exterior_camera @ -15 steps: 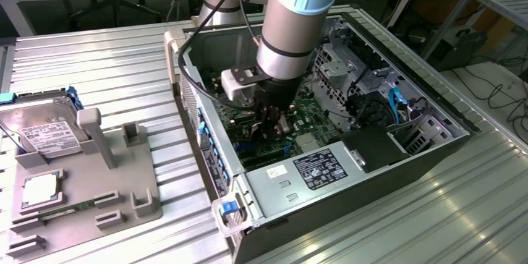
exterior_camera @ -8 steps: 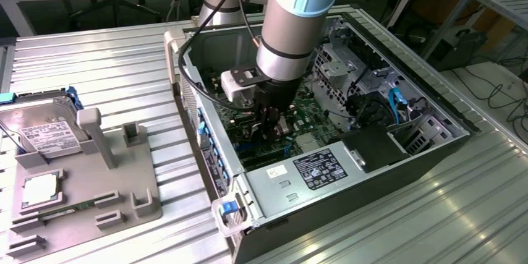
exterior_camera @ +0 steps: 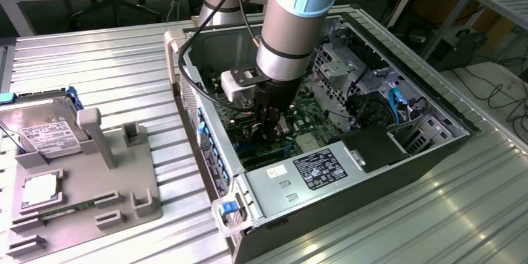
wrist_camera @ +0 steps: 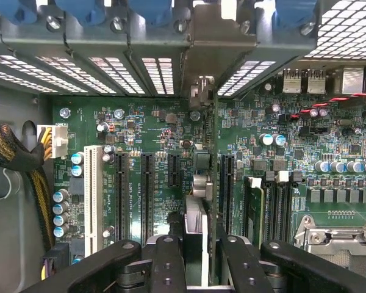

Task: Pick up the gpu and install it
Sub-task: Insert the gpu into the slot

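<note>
Ext. view, far left: silver hard drive [exterior_camera: 39, 129] w/ white label sits upright in a grey fixture [exterior_camera: 107, 180] on the ribbed metal desk [exterior_camera: 107, 66]. Lower in the same fixture, a square chip part [exterior_camera: 39, 190] and a narrow green memory stick [exterior_camera: 62, 209] lying in a slot.

Centre: open PC case [exterior_camera: 330, 146] lies on its side on the desk, motherboard [exterior_camera: 310, 106] facing up. Arm [exterior_camera: 293, 23] reaches straight down into the case, small grey camera box [exterior_camera: 239, 85] at the wrist. Tool [exterior_camera: 275, 129] is low over the board, near the case's rear wall.

Wrist view: tool [wrist_camera: 195, 250] is clamped narrow on the gpu [wrist_camera: 201, 183], black fingers [wrist_camera: 165, 256] on either face. Card is seen edge-on, standing upright over the motherboard [wrist_camera: 146, 152], its metal bracket [wrist_camera: 222, 36] up against the rear slot panel [wrist_camera: 79, 43]. It stands between the black expansion slots [wrist_camera: 147, 195]; can't tell if its edge is fully seated. White slot [wrist_camera: 93, 192] further off to one side.

Ext. view's right: PSU [exterior_camera: 318, 168] w/ label at the case's near end, drive cage [exterior_camera: 355, 72] and blue cable [exterior_camera: 397, 106] beyond.
</note>
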{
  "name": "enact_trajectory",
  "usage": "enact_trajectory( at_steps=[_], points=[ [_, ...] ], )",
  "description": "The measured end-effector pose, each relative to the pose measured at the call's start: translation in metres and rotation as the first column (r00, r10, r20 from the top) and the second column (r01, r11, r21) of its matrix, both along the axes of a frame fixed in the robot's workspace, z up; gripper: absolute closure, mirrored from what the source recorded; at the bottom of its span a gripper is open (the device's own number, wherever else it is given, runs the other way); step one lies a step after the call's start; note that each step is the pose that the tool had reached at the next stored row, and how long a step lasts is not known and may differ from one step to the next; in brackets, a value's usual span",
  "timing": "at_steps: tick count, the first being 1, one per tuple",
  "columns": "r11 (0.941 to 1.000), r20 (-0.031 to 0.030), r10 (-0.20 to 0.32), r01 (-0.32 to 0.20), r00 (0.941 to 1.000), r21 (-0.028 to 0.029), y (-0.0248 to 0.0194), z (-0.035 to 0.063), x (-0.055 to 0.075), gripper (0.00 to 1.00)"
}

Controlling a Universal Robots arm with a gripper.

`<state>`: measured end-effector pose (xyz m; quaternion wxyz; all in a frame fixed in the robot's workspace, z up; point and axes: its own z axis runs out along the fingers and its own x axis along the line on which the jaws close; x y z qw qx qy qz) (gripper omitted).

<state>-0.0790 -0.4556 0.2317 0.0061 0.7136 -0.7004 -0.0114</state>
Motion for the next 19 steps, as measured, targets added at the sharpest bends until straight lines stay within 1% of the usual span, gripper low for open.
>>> enact_trajectory(
  at_steps=[4,8,10,17,18,19],
  points=[
    [1.0000,0.0001,0.000,0.000,1.0000,0.0002,0.0000,-0.0007,0.000,0.72],
    [1.0000,-0.0006,0.000,0.000,1.0000,-0.0012,-0.0002,-0.0076,0.000,0.72],
    [1.0000,-0.0005,0.000,0.000,1.0000,-0.0005,-0.0001,-0.0108,0.000,0.72],
    [1.0000,-0.0001,0.000,0.000,1.0000,0.0005,0.0000,-0.0113,0.000,0.72],
    [1.0000,0.0012,0.000,0.000,1.0000,0.0040,0.0004,-0.0124,0.000,0.72],
    [1.0000,0.0005,0.000,0.000,1.0000,0.0025,0.0003,-0.0116,0.000,0.71]
  ],
)
